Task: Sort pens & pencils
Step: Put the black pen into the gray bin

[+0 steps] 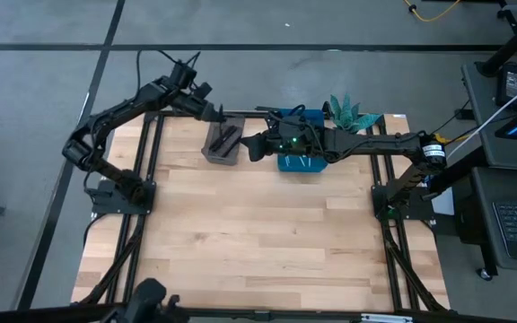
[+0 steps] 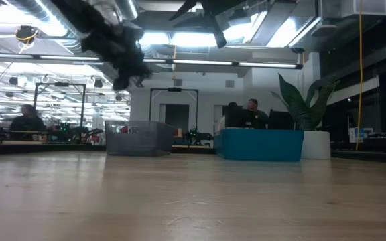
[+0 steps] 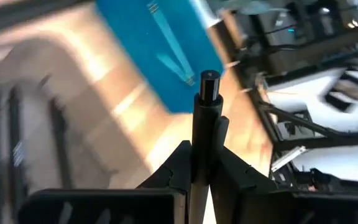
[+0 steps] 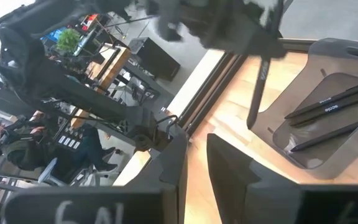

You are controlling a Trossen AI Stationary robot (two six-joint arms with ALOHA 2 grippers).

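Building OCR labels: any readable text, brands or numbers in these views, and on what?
None can be read for certain.
Black pens in the grey tray: pale barrel print, too small.
Right hand housing: large pale characters, cut off and blurred.
Pen in the left hand: no marking shows.

High view: overhead, straight down, far, whole desk (image 1: 258, 242) and both arms. Low view: desk-top height, level, faces the room; grey tray (image 2: 138, 138) and blue bin (image 2: 260, 144) sit far back. Left wrist: close, looks down on the blue bin. Right wrist: close, faces the grey tray. Both trays also show in the high view.
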